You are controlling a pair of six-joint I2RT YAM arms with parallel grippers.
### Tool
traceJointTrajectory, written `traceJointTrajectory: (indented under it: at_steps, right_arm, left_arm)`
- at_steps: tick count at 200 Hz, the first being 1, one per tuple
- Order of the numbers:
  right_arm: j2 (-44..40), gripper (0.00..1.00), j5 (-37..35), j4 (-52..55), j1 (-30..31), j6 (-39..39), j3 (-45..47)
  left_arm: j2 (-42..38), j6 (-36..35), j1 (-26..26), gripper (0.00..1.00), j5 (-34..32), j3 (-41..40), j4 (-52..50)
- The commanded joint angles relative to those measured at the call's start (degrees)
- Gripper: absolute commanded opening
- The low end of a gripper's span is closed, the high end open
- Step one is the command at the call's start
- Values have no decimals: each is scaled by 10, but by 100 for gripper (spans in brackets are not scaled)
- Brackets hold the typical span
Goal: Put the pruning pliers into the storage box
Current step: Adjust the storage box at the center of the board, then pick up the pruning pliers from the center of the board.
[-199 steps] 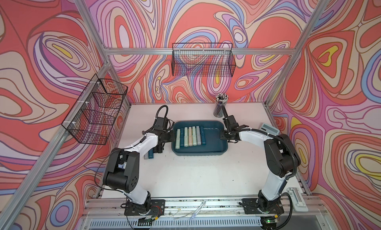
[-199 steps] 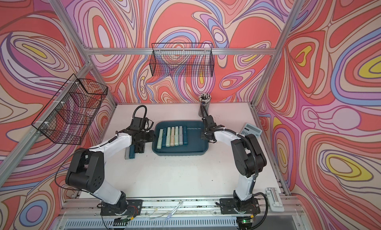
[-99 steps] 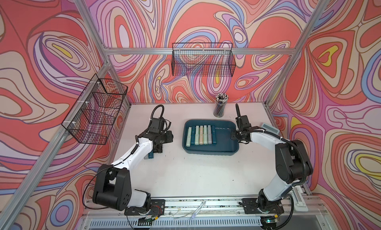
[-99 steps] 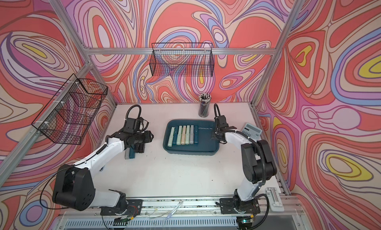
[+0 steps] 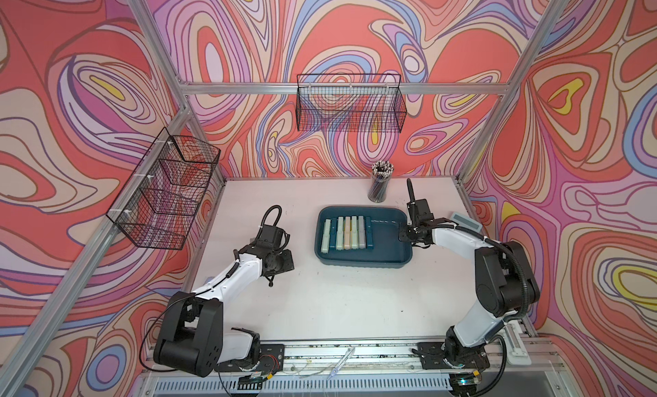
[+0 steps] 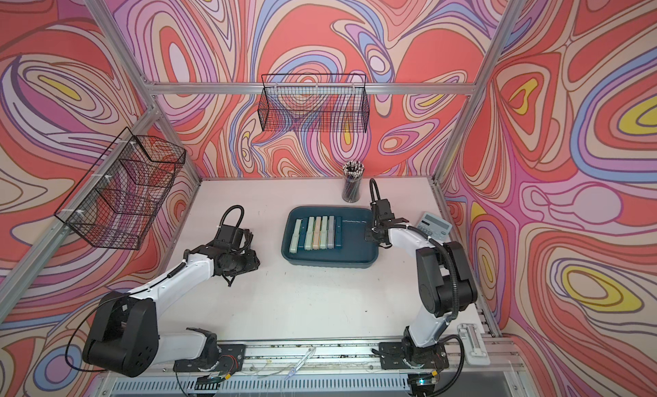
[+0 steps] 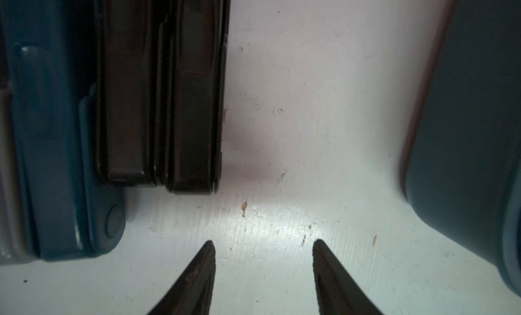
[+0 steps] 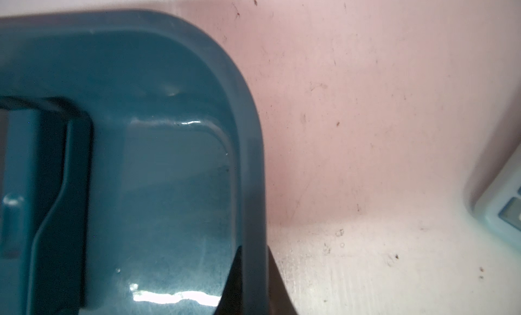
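Note:
The storage box point(image 5: 362, 263) is a dark teal tray right of the table's middle; it also shows in the other top view point(image 6: 329, 263). Several pruning pliers point(image 5: 346, 233), mint, beige, grey and teal, lie side by side in its left half. My right gripper point(image 8: 252, 248) is shut on the box's right rim point(image 8: 248, 130). My left gripper point(image 7: 263, 243) is open over bare table, left of the box point(image 7: 465, 130). Beside it lie a black plier point(image 7: 169, 102) and a teal-blue plier point(image 7: 56, 158). In both top views the left arm point(image 5: 279, 263) hides these two.
A cup of striped pencils point(image 5: 379, 185) stands just behind the box. A pale calculator point(image 5: 466, 224) lies right of the right gripper, also seen in the right wrist view point(image 8: 501, 209). Black wire baskets hang on the back wall point(image 5: 350, 103) and the left wall point(image 5: 167, 192).
The storage box has slid to the right with my right gripper shut on its rim. My left gripper has opened wider and now stands apart from the box.

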State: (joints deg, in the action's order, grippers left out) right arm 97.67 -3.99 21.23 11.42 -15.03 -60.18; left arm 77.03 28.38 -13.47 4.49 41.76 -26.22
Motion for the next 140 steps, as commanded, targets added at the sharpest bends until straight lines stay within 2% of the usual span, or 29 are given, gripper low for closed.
traceJointTrajectory:
  at_steps: [1,87,140]
  right_arm:
    - [7,7,13,-27,0,5,-5]
    - [18,9,24,-38,-1,0,-8]
    - [17,9,32,-45,-1,-5,-7]
  left_arm:
    - [18,7,-1,58,-41,12,-24]
    - [81,-4,6,59,-90,61,-31]
    - [137,-40,15,52,-100,112,-35]
